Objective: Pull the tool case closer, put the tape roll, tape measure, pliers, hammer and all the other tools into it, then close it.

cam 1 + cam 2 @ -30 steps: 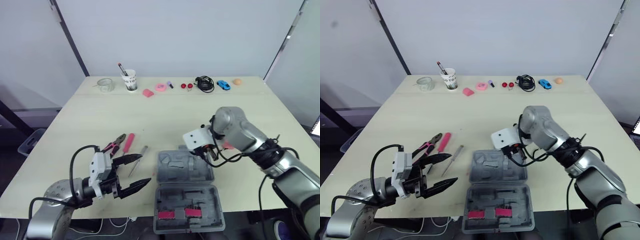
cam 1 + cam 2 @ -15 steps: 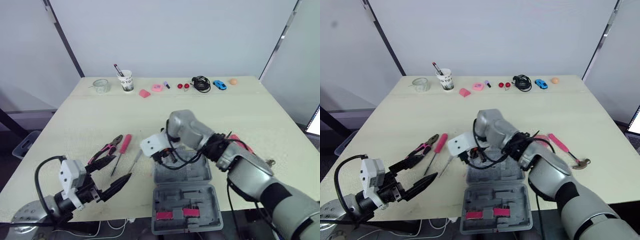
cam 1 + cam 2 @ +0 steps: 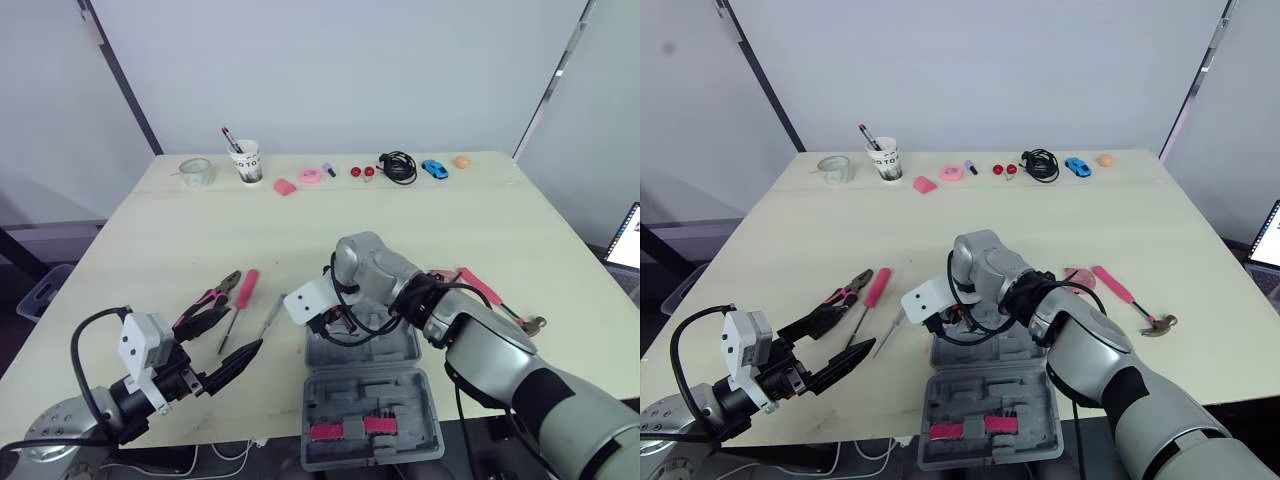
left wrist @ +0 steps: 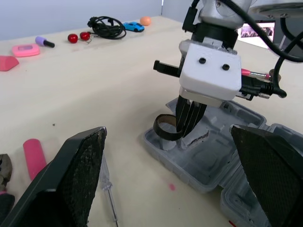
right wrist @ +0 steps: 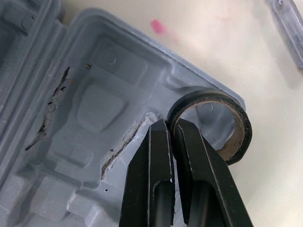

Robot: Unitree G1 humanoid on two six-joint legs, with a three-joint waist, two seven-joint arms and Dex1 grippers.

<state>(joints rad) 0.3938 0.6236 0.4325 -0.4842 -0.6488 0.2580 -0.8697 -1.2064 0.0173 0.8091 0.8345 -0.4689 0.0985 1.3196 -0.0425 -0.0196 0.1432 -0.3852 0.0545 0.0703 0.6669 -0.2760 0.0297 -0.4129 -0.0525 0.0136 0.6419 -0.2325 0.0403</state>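
Black round tape roll (image 5: 208,96) in right gripper (image 5: 171,124).

Our right arm (image 3: 490,345) and left arm (image 3: 45,458) wear rounded silver-grey shells, with black cables looping alongside. Each wrist bears a white boxy housing (image 4: 209,78); the right one shows two dark dots. Our left gripper (image 3: 243,328) and right gripper (image 5: 169,124) have black tapering fingers.

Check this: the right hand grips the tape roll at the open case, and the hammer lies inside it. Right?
No: the hammer lies on the table outside the case, as the right eye view shows. The right hand does grip the tape roll.
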